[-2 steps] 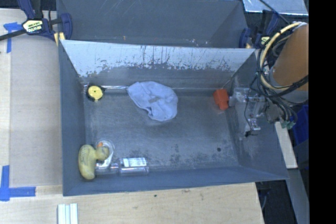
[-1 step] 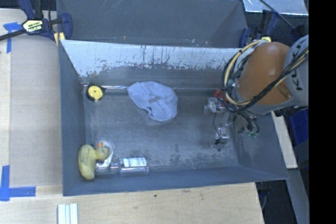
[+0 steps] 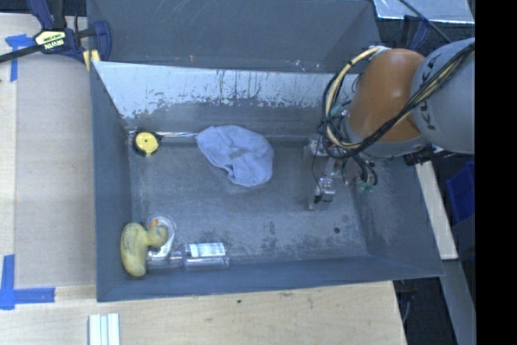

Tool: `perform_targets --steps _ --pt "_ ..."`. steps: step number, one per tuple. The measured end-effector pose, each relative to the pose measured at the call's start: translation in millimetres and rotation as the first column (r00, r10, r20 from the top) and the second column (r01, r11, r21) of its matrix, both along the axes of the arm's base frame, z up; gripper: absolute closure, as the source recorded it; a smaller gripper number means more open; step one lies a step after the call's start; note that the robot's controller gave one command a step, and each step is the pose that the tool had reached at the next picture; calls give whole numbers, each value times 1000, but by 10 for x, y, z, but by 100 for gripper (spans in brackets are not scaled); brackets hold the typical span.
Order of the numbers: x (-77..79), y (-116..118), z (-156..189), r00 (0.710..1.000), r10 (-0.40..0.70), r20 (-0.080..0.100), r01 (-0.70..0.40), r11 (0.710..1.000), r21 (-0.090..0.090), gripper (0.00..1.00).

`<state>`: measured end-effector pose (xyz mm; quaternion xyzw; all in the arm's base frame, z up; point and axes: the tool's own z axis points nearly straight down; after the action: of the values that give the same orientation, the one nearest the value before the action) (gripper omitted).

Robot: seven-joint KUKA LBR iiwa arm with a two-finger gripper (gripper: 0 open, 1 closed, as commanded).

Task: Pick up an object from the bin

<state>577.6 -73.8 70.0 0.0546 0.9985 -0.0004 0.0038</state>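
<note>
End effector sits low over bare floor on the right side of the bin, nothing under it, and honestly I can't tell if it's apart or together. Nearest thing is the crumpled blue-grey cloth, mid-bin toward the far wall. It's probably soft, light and floppy, so I'd pinch a raised fold. Yellow rubber duck in the near-left corner looks light and a bit slick; grab across the body. Small clear bottle just right of it lies on its side, so it's tricky. Little yellow disc hugs the far-left wall. Floor's scuffed metal, with plenty of room around the cloth.
</note>
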Motion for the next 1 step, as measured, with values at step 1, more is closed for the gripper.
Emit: perform_targets --steps 1 --pt "400 142 161 963 269 0 -269 963 -1 0"
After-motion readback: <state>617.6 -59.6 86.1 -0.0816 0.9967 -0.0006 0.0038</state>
